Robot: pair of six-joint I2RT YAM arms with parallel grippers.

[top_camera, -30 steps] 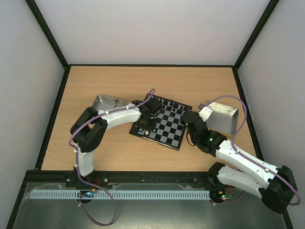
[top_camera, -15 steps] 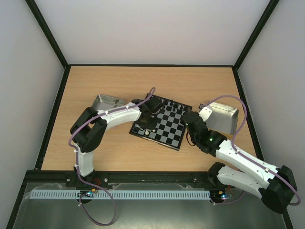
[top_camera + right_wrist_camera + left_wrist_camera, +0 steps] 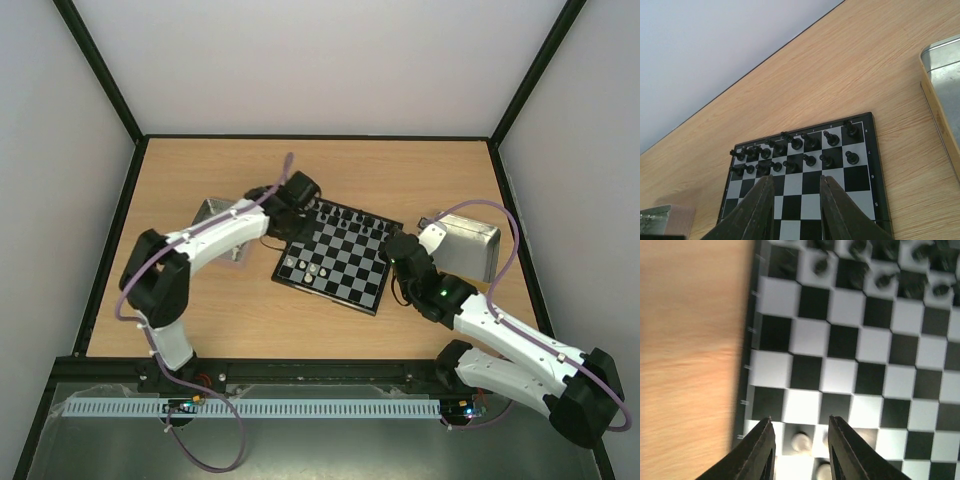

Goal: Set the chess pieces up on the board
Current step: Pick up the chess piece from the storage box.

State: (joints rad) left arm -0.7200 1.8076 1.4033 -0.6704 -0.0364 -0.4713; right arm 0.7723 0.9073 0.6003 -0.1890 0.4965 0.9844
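The board (image 3: 345,262) lies tilted at the middle of the table. Black chess pieces (image 3: 352,216) fill its two far rows and show in the right wrist view as black pieces (image 3: 801,149). A small group of cream-white pieces (image 3: 306,268) stands at its near-left corner. My left gripper (image 3: 287,222) hovers over the board's left edge, open and empty. In its wrist view the left gripper (image 3: 800,424) has a white piece (image 3: 801,441) on the square below the gap. My right gripper (image 3: 396,246) hangs at the board's right edge. In its own view this gripper (image 3: 795,181) is open and empty.
A metal tray (image 3: 224,216) sits left of the board, partly under my left arm. A second metal tray (image 3: 468,246) stands right of the board, close behind my right wrist, with its rim (image 3: 935,95) in the right wrist view. Black frame walls border the table.
My left arm has pulled back from the board's near-left squares toward its far-left corner and opened its jaws. White pieces it covered now show. The right arm has not moved.
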